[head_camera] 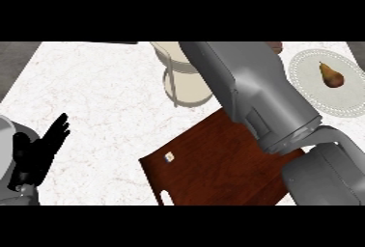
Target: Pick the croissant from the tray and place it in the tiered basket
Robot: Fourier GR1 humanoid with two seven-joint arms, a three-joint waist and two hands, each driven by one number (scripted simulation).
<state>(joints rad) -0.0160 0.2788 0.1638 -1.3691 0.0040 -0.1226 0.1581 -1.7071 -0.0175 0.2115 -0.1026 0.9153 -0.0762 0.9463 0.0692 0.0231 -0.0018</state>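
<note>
A white marbled counter (pixel 100 106) carries everything. A dark wooden tray (pixel 214 169) sits at its near edge, turned at an angle, one corner pointing toward the far edge. A cream tiered basket (pixel 182 77) stands at the far edge, near the middle. Toward the far right corner lies a white plate (pixel 314 94) with a pear (pixel 331 75) on it.

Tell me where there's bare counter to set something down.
The widest bare patch lies between the resting left hand, the tiered basket and the tray. The tray's left half is bare apart from a small item. It is crowded at the right, where the right forearm crosses beside the plate holding a pear.
</note>
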